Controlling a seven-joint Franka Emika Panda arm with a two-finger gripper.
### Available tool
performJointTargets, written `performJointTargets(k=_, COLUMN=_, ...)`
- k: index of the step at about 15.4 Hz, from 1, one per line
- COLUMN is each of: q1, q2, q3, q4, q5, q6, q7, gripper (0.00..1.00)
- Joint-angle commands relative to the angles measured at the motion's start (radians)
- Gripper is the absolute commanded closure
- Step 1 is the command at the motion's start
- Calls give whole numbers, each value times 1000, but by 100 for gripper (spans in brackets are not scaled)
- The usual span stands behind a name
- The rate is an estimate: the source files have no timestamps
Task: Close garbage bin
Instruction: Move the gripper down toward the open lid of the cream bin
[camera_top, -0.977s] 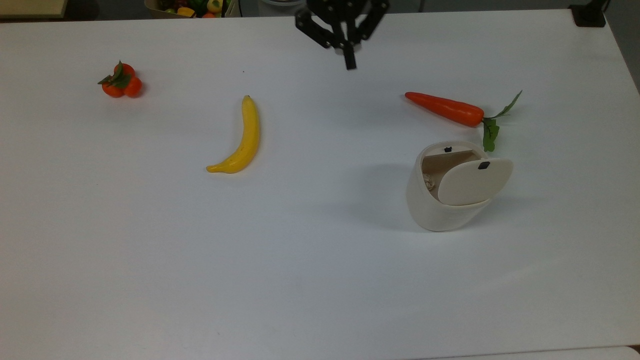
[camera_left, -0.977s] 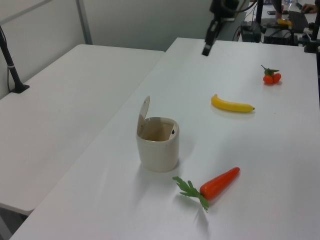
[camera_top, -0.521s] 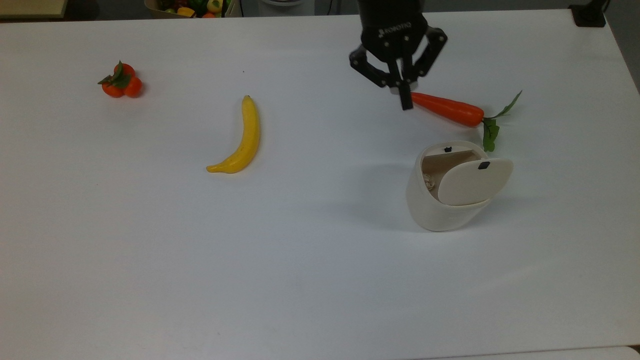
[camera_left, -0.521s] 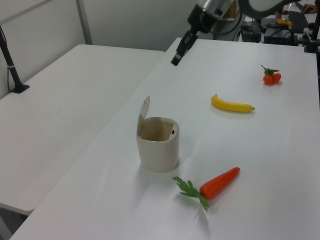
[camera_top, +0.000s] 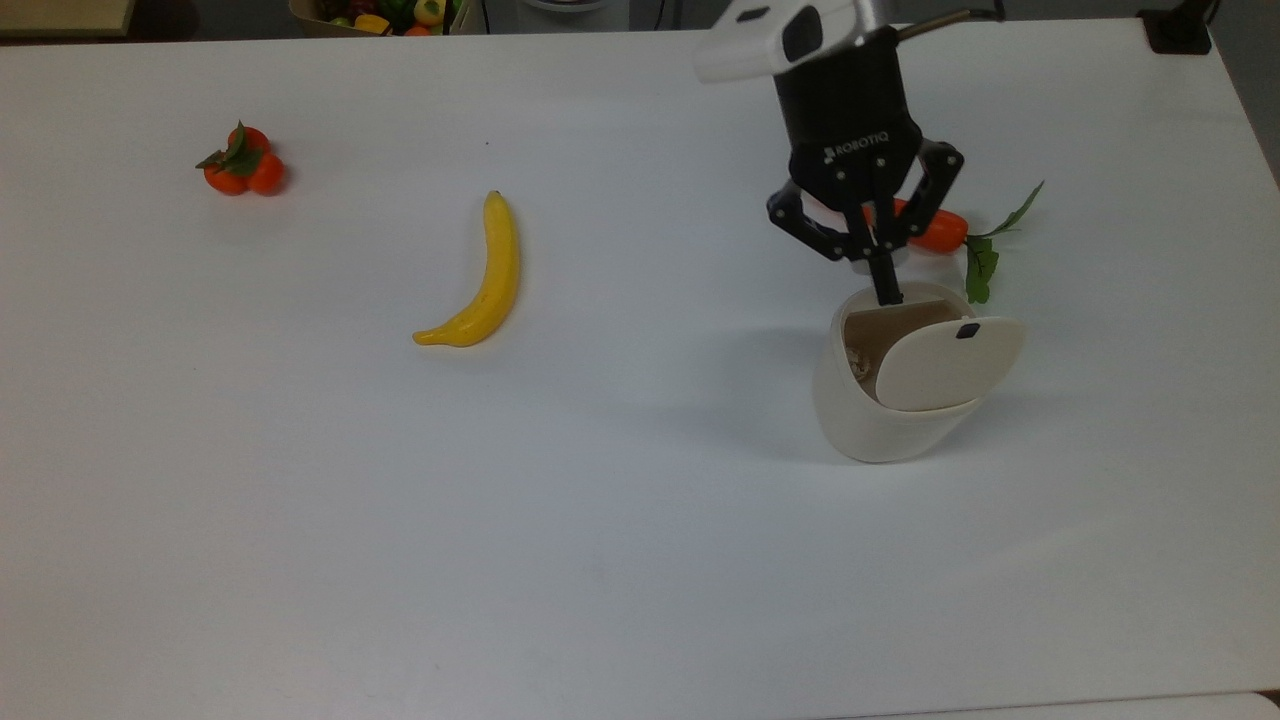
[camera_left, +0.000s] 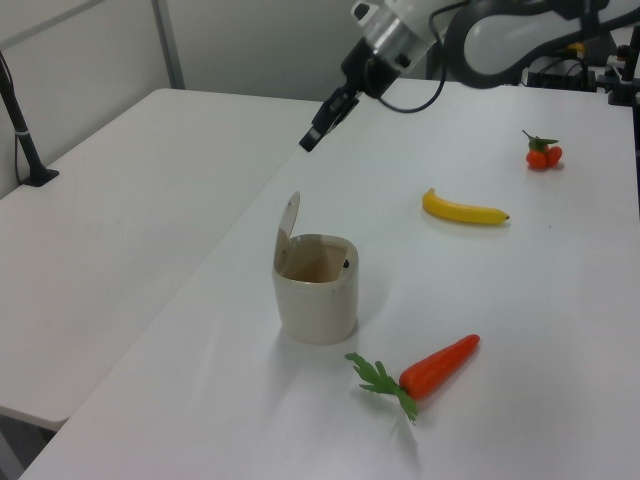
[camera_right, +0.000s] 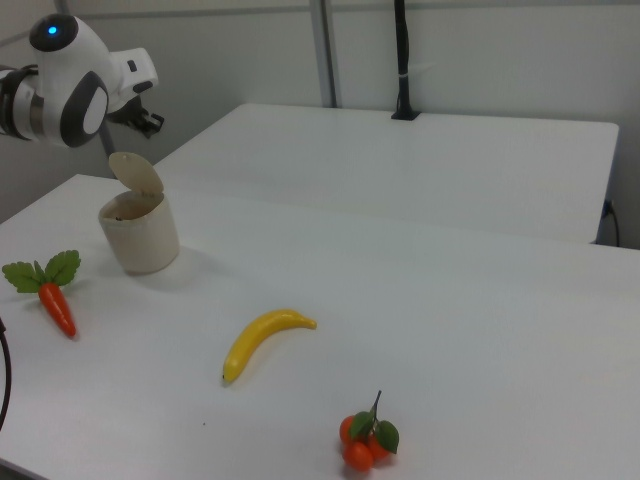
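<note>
The gripper (camera_top: 886, 290), fingers pressed together, hangs above the garbage bin (camera_top: 880, 420), whose lid (camera_top: 948, 363) stands open beneath it.

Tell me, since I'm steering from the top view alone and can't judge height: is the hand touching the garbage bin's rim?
Observer: No. In the left view the hand hangs well above the garbage bin, with clear air between them.
Operator: How far open is the lid?
Observer: The left view shows the lid standing nearly upright on its hinge, at the left view's left side of the rim.
Operator: Is the hand above the lid's top edge too?
Observer: Yes. In the right view the hand sits higher than the lid's top edge, with a gap between them.
</note>
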Motion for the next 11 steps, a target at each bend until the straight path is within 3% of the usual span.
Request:
performJointTargets(k=1, q1=41, q2=74, q3=-5, q4=45, q5=-3, q6=86, q7=25, gripper=100)
performJointTargets(k=11, q1=47, q2=131, q3=18, q4=53, q5=-52, q6=131, q7=23, gripper=100)
